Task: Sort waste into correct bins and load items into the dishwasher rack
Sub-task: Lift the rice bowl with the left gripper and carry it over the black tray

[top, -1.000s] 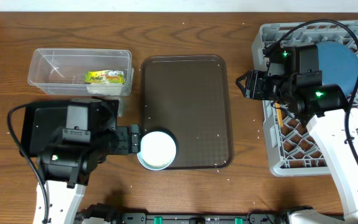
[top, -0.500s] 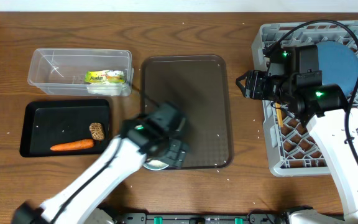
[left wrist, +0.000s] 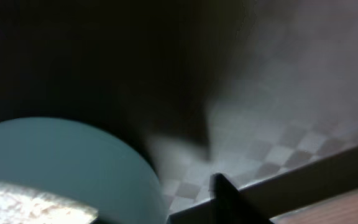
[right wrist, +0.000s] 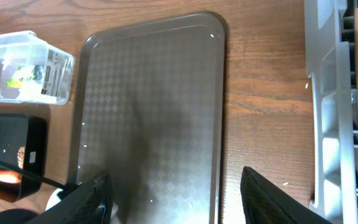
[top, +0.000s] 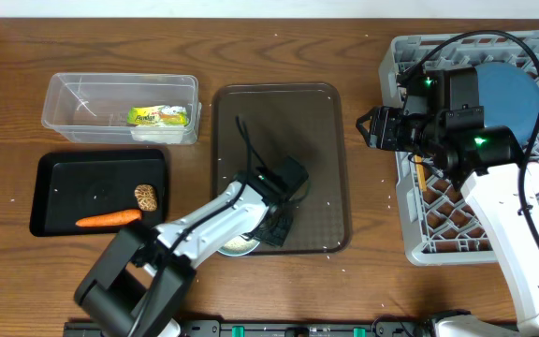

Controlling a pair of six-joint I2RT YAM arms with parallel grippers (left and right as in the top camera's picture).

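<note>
Left gripper (top: 271, 232) has been swung off the black tray (top: 64, 187) onto the bowl (top: 240, 247) at the brown tray's (top: 279, 122) near-left corner. It is partly open, with nothing held yet, though whether it is closing cannot be told, so racking is judged pending.

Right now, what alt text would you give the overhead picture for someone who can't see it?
A robot's left arm reaches across a brown serving tray toward a white bowl at its near edge. The right arm hangs over a grey dishwasher rack holding a blue plate; a black tray holds a carrot, a clear tub a wrapper.
</note>
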